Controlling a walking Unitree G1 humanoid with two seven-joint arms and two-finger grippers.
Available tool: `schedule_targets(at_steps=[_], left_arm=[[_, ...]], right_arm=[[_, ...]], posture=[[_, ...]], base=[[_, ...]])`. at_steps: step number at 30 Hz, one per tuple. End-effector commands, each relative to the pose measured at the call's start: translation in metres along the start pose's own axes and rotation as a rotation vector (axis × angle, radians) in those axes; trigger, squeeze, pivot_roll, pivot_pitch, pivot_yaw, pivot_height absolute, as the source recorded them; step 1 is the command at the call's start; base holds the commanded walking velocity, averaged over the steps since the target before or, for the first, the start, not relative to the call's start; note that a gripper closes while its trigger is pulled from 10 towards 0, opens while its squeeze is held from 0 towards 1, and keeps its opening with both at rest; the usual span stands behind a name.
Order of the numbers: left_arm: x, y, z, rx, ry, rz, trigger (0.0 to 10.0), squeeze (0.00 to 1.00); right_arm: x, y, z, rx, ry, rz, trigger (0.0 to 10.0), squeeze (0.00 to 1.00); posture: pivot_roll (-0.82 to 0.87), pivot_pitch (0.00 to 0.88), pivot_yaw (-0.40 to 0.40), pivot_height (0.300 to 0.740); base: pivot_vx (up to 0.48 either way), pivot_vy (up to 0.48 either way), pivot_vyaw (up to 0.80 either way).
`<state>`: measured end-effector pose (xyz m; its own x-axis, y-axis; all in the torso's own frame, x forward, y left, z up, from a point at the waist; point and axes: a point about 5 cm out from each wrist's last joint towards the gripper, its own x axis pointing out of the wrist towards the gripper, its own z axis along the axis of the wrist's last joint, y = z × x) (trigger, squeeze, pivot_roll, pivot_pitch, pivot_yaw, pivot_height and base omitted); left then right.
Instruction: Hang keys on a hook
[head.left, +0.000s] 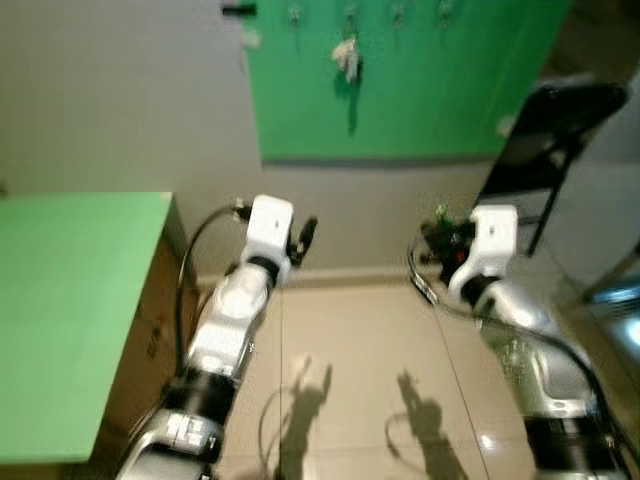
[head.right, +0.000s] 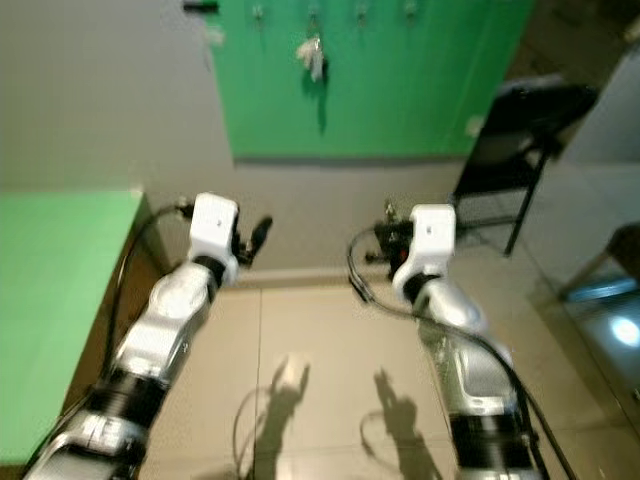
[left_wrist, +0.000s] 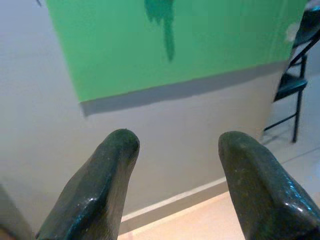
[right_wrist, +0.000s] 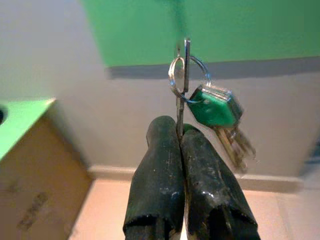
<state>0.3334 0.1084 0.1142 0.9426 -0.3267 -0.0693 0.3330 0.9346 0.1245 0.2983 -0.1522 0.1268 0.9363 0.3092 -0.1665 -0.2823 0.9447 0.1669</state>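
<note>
1. Green table (head.left: 70, 310) at far left; brown side panel faces the tiled floor (head.left: 350, 380).
2. Left gripper (left_wrist: 172, 150) raised above the floor, just right of the table, facing the wall (head.left: 120, 100). Fingers (left_wrist: 100, 185) spread wide with nothing between them; the wrist view looks through the gap at grey wall, skirting and the lower edge of the green panel (head.left: 400, 80).
3. Green panel mounted on the wall, top centre. A row of small hooks (head.left: 397, 14) runs along its upper part, blurred. A pale bunch (head.left: 347, 58) hangs from one hook and casts a dark shadow down the panel; what it is cannot be told.
4. Right gripper (right_wrist: 179, 132) raised at about the same height as the left one, well short of the panel. Fingers pressed together, pinching a thin metal piece that carries the key ring (right_wrist: 187, 75).
5. Keys (right_wrist: 220, 117): green-headed key and metal blades dangle from the ring, just beside the fingertips, in front of the grey wall below the panel. In the head views they are a small dark and green cluster (head.left: 445, 235) at the gripper tip.
6. Black folding chair (head.left: 550, 140) at right, on open floor beyond the panel.
7. Shadows of both arms fall on the floor tiles between them.
</note>
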Motion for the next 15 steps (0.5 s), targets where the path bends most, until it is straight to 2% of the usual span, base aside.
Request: schedule_targets(at_steps=[1,5,8,15], left_arm=[[0.007,-0.009,0.014,0.066,-0.052,-0.159,10.0,0.00],[0.007,-0.006,0.027,0.139,-0.056,-0.415,10.0,0.00],[0.006,0.000,0.038,0.204,-0.055,-0.557,10.0,0.00],[0.000,0.000,0.061,0.175,-0.084,-0.816,10.0,0.00]], right_arm=[[-0.003,0.001,0.006,0.007,-0.001,0.054,0.0,0.00],[-0.005,0.008,0.008,0.016,0.029,0.159,0.0,0.00],[-0.006,0.015,0.008,0.037,0.075,0.260,0.0,0.00],[-0.010,0.021,0.015,0.047,0.118,0.410,0.0,0.00]], posture=[[-0.15,0.000,0.009,0.740],[-0.15,0.000,-0.002,0.740],[-0.14,0.005,-0.001,0.740],[-0.15,0.011,0.011,0.740]], base=[[0.000,0.000,0.00],[0.000,0.000,0.00],[0.000,0.000,0.00],[0.000,0.000,0.00]])
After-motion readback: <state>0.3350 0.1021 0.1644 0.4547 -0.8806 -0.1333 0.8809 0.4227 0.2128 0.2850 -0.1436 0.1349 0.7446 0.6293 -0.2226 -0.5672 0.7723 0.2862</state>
